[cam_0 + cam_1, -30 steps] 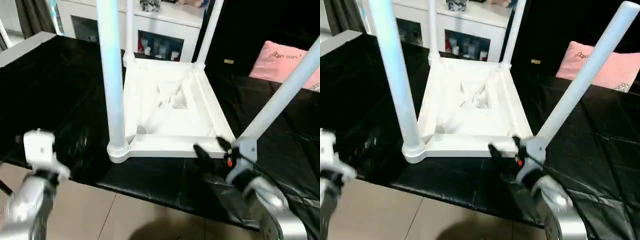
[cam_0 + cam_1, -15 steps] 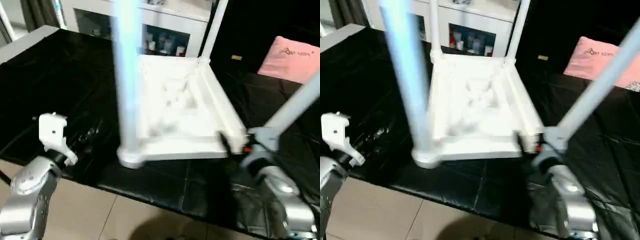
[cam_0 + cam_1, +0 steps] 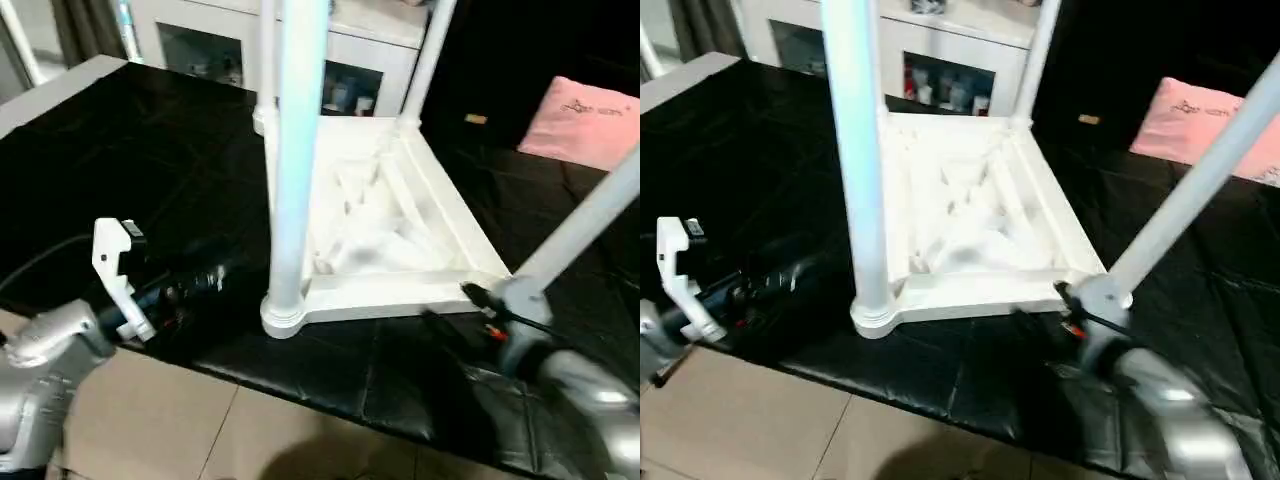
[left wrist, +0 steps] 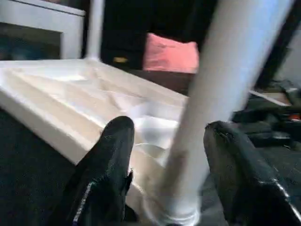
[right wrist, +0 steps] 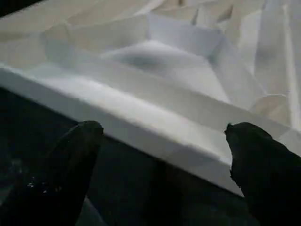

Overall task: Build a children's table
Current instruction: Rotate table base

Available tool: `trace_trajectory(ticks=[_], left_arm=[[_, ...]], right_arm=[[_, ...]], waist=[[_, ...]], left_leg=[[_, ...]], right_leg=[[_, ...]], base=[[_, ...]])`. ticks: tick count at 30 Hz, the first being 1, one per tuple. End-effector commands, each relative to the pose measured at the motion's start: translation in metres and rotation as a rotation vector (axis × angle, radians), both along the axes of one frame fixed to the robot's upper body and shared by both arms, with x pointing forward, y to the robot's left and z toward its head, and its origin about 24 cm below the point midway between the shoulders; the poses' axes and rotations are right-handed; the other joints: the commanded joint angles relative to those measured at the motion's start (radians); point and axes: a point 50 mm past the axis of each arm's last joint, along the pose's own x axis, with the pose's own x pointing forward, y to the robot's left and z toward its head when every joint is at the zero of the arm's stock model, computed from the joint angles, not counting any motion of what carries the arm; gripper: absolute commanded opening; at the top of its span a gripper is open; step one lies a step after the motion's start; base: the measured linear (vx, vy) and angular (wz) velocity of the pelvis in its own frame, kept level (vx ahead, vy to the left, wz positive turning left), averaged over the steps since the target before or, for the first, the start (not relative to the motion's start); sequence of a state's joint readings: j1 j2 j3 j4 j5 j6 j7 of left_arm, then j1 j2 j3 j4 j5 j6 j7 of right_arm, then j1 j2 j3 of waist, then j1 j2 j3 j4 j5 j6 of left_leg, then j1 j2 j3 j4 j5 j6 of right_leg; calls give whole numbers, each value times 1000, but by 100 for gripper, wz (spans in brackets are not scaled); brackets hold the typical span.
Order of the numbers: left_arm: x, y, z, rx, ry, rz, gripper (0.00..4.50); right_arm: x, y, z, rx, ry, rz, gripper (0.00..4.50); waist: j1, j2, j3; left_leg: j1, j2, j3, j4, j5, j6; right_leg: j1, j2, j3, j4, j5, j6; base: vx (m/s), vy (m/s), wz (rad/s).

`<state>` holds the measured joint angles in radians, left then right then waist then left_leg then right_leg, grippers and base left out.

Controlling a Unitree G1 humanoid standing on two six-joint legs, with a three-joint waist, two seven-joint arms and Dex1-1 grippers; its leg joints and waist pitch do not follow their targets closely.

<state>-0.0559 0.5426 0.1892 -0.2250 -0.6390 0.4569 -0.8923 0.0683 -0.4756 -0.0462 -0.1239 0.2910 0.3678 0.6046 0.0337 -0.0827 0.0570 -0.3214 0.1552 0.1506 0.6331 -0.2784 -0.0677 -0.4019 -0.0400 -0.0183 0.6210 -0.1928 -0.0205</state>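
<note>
Head views: white tabletop lies upside down on a black quilted cover, ribbed underside up; 4 white legs stand in its corner sockets; near-left leg upright, near-right leg leaning out to the right, 2 far legs at the back corners; white glass-door cabinet behind, pink pillow far right on the cover; left gripper low at left, pointing toward the near-left leg's base, just short of it; right gripper at the tabletop's near-right corner, by the base of the leaning leg.

Left wrist view: left gripper's 2 black fingers spread wide w/ the near-left leg between them; neither finger touching it, so jaws released; tabletop underside and pillow beyond.

Right wrist view: right gripper's fingers far apart, released, nothing grasped; tabletop's near rim runs across between them, over the black cover.
</note>
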Motion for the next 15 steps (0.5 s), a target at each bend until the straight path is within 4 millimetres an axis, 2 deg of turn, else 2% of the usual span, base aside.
trace_trajectory(ticks=[1,6,10,15], left_arm=[[1,-10,5,-3,-1,-88,295],[8,-20,2,51,15,-162,332],[22,-27,2,73,-10,-169,365],[34,-40,7,75,-44,-207,409]], right_arm=[[-2,-6,4,-9,14,25,450],[-2,-20,-2,-107,76,26,450],[-6,-22,-6,-133,124,69,450],[-7,-22,-11,-176,144,66,450]], waist=[[-2,16,-40],[0,12,-42],[-1,6,-44],[0,12,-48]], left_leg=[[-15,62,-15,-94,-69,49],[-12,60,-12,-91,-41,53],[-18,58,-14,-89,-30,58],[-17,61,-14,-85,4,60]], right_leg=[[49,-85,50,-71,-225,-199],[48,-85,50,-73,-226,-194],[54,-86,50,-75,-237,-187],[53,-88,47,-68,-175,-213]], base=[[0,0,0],[0,0,0],[0,0,0],[0,0,0]])
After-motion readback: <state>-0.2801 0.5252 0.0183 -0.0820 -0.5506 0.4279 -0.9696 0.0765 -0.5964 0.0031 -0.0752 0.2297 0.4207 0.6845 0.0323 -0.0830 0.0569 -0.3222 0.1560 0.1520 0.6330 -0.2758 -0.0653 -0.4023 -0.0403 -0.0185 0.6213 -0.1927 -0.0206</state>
